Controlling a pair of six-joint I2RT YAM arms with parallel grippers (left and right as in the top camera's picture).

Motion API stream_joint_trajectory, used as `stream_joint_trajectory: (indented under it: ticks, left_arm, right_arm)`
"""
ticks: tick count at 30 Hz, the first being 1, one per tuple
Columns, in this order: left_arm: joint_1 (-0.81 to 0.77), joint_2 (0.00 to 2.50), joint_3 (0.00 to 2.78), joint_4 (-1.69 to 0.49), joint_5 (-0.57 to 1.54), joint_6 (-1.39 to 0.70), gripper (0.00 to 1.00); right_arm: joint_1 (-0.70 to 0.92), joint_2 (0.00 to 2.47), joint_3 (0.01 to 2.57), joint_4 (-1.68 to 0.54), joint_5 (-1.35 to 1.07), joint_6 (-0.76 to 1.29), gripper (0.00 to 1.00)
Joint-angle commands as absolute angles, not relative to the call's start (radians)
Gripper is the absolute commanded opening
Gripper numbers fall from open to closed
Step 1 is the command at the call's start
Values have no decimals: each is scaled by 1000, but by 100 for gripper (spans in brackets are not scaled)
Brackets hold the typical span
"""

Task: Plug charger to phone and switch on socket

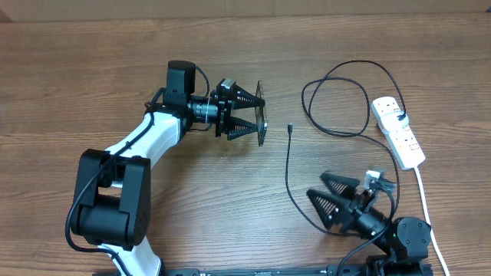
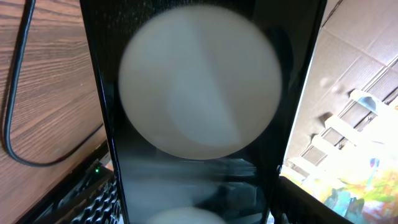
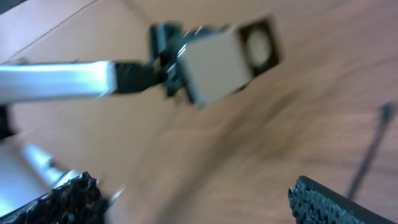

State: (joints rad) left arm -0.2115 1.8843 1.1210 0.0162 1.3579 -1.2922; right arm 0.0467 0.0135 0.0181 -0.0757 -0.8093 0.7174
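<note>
The black phone (image 1: 261, 139) is held off the table, turned edge-up, with my left gripper (image 1: 253, 113) shut on its long sides. In the left wrist view the phone's glossy face (image 2: 199, 93) fills the frame and mirrors a round lamp, clamped by my left gripper (image 2: 199, 208). The charger (image 1: 287, 172) lies looped on the table; its small connector (image 1: 290, 129) rests just right of the phone, apart from it. The white socket strip (image 1: 397, 130) lies at the far right. Near the front edge my right gripper (image 1: 314, 184) stands open and empty beside the cable, blurred in its own view (image 3: 199, 202).
The strip's white cord (image 1: 426, 207) runs down toward the right arm's base. The wood table edge is at the back (image 1: 245, 17). The phone in my left gripper, blurred, shows ahead of the right wrist. A black cable (image 2: 12, 118) curves left of the phone.
</note>
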Motion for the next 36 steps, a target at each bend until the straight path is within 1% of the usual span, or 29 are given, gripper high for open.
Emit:
stream_joint_trajectory:
  ticks: [1,4,6,8,12,15,19,25,31,34,36]
  left_arm:
    - [-218,1893,1129,40,1406,-1297,26]
    - [-218,1893,1129,43,1409,-1298,25]
    - [-219,1893,1129,43,1408,-1297,26]
    - [-221,1893,1129,43,1408,-1297,26]
    - [-226,1893,1129,46,1405,-1294,26]
    - [-226,1893,1129,62,1406,-1294,26]
    - [-226,1893,1129,62,1407,-1294,26]
    - [-226,1893,1129,62,1407,-1294,27]
    - [-226,1893,1129,62,1407,-1294,26]
    - [-227,1893,1129,62,1407,-1294,26]
    - [-230,1893,1129,62,1406,-1294,27]
  right_arm:
    - [46,16,8,-68,-932,780,100]
    - [46,16,12,-80,-871,671,99]
    - [46,20,32,-119,-826,636,99]
    - [46,33,85,-223,-747,586,99]
    - [46,74,251,-502,-550,418,99]
    - [46,124,380,-640,-451,380,99]
    - [46,212,509,-754,-447,365,99]
    - [51,381,658,-899,-525,357,99]
    - [138,547,760,-970,-512,332,99]
    - [167,594,760,-884,-603,332,99]
    - [168,618,760,-810,-585,332,100]
